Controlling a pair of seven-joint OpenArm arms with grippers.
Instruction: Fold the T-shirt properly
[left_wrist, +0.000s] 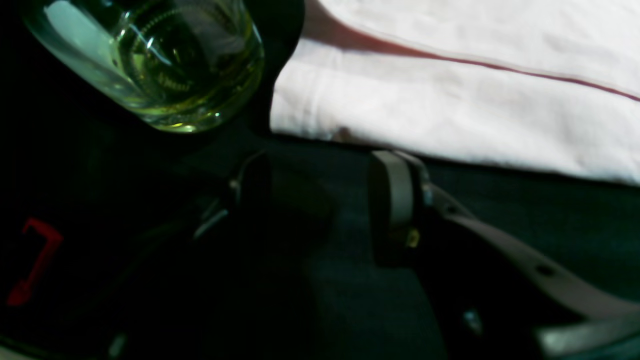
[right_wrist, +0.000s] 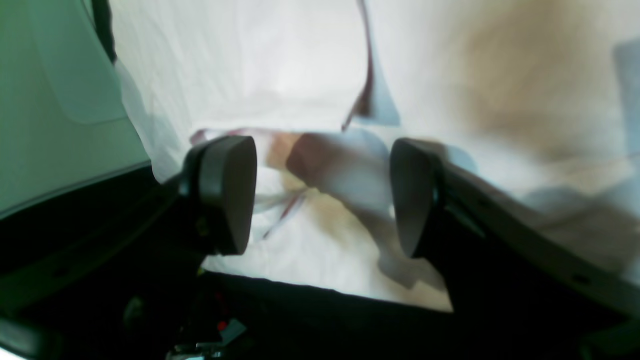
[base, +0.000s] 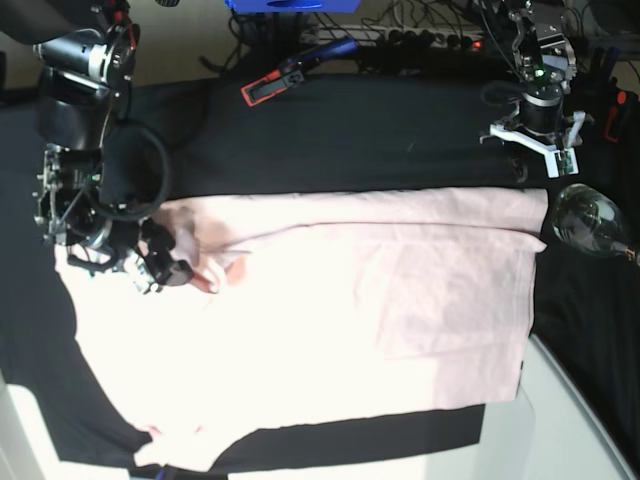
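The pale pink T-shirt (base: 330, 330) lies spread flat on the black table cloth (base: 340, 140), with a folded layer on its right part. My right gripper (base: 180, 270) hovers low over the shirt's left portion. In the right wrist view that gripper (right_wrist: 320, 195) is open, with a rumpled bit of the T-shirt (right_wrist: 300, 240) under and between its fingers. My left gripper (base: 525, 160) stands just beyond the shirt's far right corner. In the left wrist view it (left_wrist: 322, 195) is open over bare black cloth, and the T-shirt's hem (left_wrist: 450, 110) lies just past its fingertips.
A clear round glass (base: 590, 220) (left_wrist: 150, 60) sits on the cloth right beside the shirt's right edge, and it shows close to the left gripper. A red-and-black clamp (base: 270, 85), a blue object (base: 290, 5) and cables lie along the far edge.
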